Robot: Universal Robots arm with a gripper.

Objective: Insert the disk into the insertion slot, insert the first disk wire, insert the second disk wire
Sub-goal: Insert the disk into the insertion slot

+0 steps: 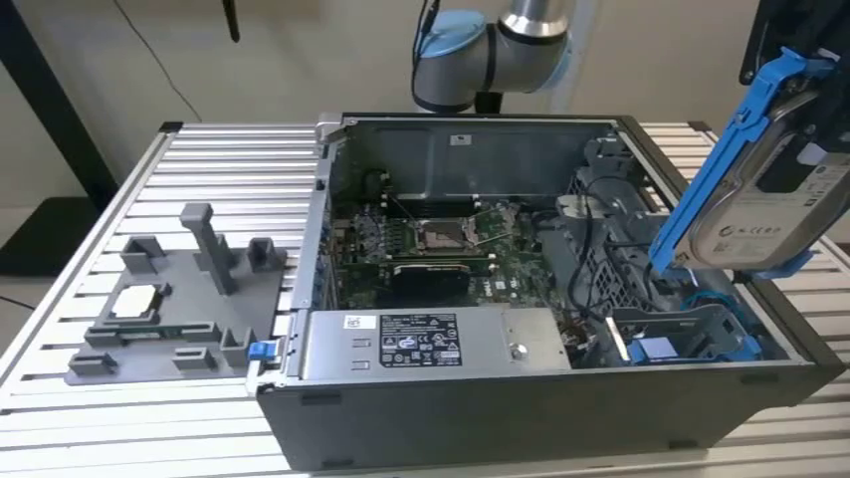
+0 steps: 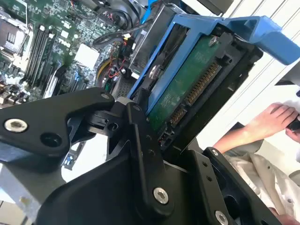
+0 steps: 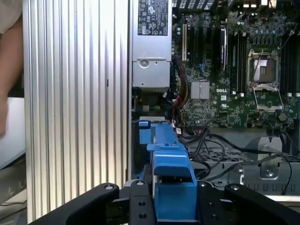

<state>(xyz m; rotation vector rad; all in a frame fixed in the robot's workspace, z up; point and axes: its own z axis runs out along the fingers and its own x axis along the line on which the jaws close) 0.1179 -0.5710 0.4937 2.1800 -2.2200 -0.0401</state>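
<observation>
The disk (image 1: 763, 214), silver-grey with a white label in a bright blue carrier, hangs tilted on edge above the exterior view's right end of the open computer case. My gripper (image 1: 797, 75) is shut on its upper end. The second wrist view shows the disk's green circuit-board underside (image 2: 185, 86) between my black fingers (image 2: 140, 140). In the first wrist view the blue carrier (image 3: 171, 180) sits clamped in the gripper (image 3: 171, 206). The insertion slot (image 1: 691, 334), a grey bay with blue rails, lies directly below the disk. Black cables (image 1: 584, 254) run beside the slot.
The case holds a motherboard (image 1: 425, 239) and a grey power supply (image 1: 425, 344). A grey fixture (image 1: 173, 299) with small parts stands on the slatted table (image 1: 213, 159) at the exterior view's left. A person's hand (image 2: 276, 119) is past the table's edge.
</observation>
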